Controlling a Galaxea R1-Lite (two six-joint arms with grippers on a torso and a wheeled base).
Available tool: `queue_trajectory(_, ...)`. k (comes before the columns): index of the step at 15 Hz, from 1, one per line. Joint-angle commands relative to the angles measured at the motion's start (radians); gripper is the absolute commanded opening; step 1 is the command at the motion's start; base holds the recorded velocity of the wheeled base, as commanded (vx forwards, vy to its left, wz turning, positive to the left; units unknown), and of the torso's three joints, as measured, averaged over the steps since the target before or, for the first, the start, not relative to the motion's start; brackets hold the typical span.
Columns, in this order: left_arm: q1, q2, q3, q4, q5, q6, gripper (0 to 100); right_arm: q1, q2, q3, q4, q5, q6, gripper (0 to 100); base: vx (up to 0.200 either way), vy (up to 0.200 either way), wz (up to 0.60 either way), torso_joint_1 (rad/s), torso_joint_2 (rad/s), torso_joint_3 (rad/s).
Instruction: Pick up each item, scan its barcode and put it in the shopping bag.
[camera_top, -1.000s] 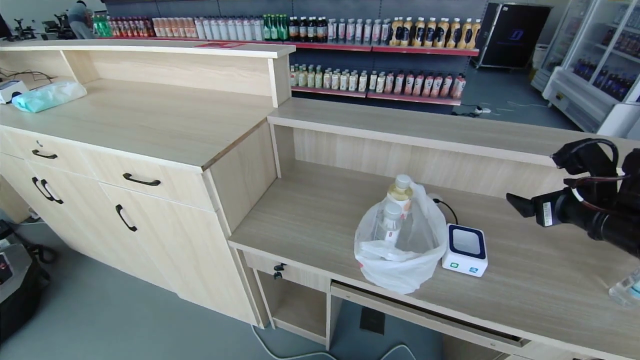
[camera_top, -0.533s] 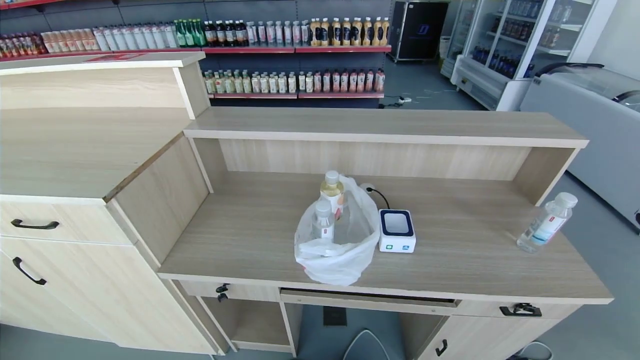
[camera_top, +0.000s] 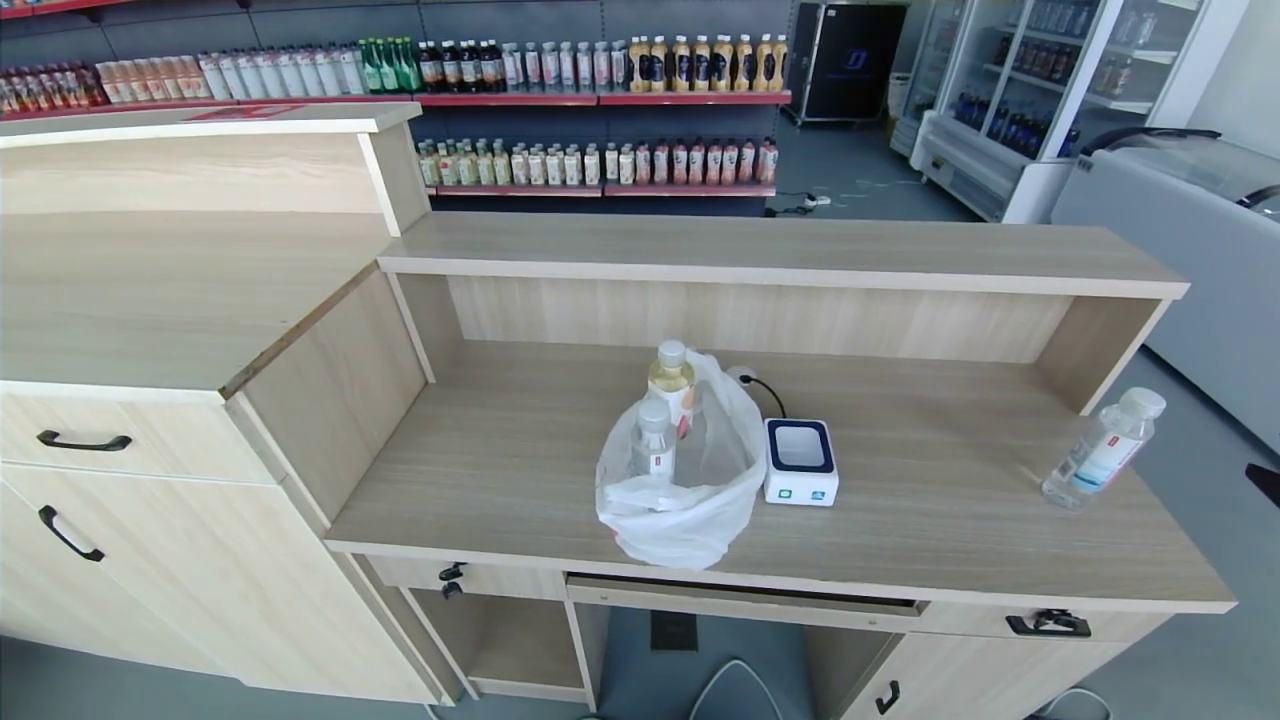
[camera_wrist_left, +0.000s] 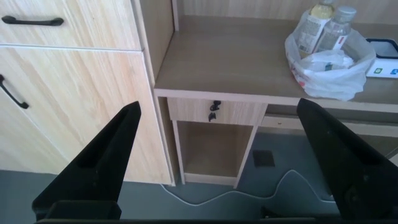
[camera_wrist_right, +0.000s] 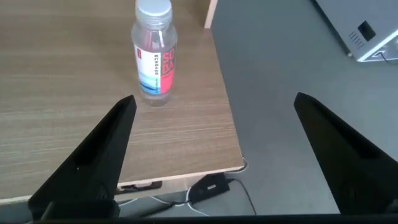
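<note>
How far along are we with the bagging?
Done: a yellow bottle and a clear bottle stand in the bag beside the scanner. In hand: nothing; the left gripper and right gripper are both open and empty, the right one near the last bottle. Left: that one, upright at the right end of the counter, needs picking up, scanning and bagging.

Three bottles in all: a pale-yellow bottle (camera_top: 671, 385) and a small clear bottle (camera_top: 655, 448) inside the one shopping bag (camera_top: 680, 515) at centre frame, and a lone water bottle (camera_top: 1103, 452) at right. One scanner (camera_top: 801, 462) sits beside the bag.
</note>
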Motion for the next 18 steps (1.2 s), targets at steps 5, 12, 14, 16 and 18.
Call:
queue_trajectory(5,0.0,0.0,0.0,0.0,0.0,-0.002,100,-0.084,0.148,-0.107,-0.036,0.052,0.085,100,0.0,0.0,0.0,0.0,0.0,0.0)
queue_trajectory(12,0.0,0.0,0.0,0.0,0.0,0.0,100,-0.035,0.303,-0.253,-0.028,0.052,-0.05,100,0.0,0.0,0.0,0.0,0.0,0.0)
queue_trajectory(14,0.0,0.0,0.0,0.0,0.0,0.0,100,-0.002,0.328,-0.282,-0.024,0.052,-0.051,100,0.0,0.0,0.0,0.0,0.0,0.0)
queue_trajectory(16,0.0,0.0,0.0,0.0,0.0,0.0,100,0.031,0.354,-0.311,-0.024,0.05,-0.051,100,0.0,0.0,0.0,0.0,0.0,0.0)
queue_trajectory(18,0.0,0.0,0.0,0.0,0.0,0.0,100,0.054,0.369,-0.319,-0.028,0.05,-0.051,100,0.0,0.0,0.0,0.0,0.0,0.0)
